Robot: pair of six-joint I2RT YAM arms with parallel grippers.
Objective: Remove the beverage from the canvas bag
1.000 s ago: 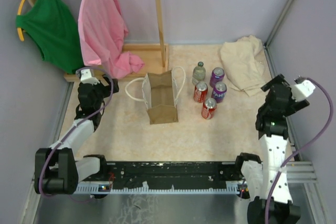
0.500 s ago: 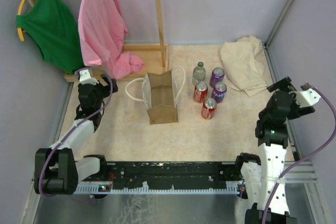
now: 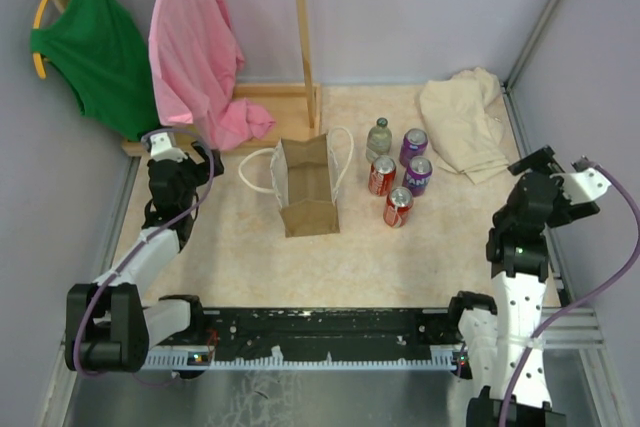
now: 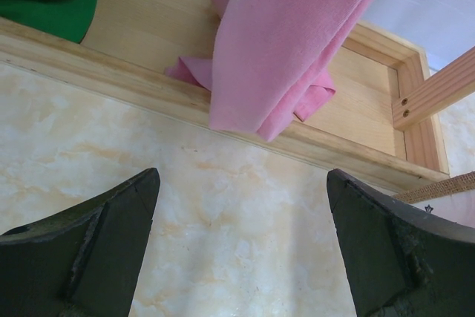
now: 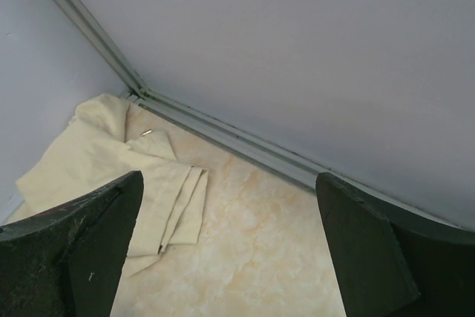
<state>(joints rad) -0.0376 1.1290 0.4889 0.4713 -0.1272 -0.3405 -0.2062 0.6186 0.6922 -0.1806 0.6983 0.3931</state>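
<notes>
The left gripper [image 4: 243,177] hangs released at the 9 o'clock of the canvas bag [image 3: 305,187], which stands mid-table, open, with cans [image 3: 398,205] near its 3 o'clock, and the right gripper [image 5: 228,177], fingers spread, sits well beyond them at 3 o'clock

From above, the canvas bag [image 3: 305,187] shows its open brown inside. Just right of the left hand [image 4: 242,174], a brown woven sliver [image 4: 444,185] is cut off by the picture's edge, too little to name. Ahead of the right hand [image 5: 228,177], the beige cloth [image 5: 111,146] passes behind the left finger and off the edge.
</notes>
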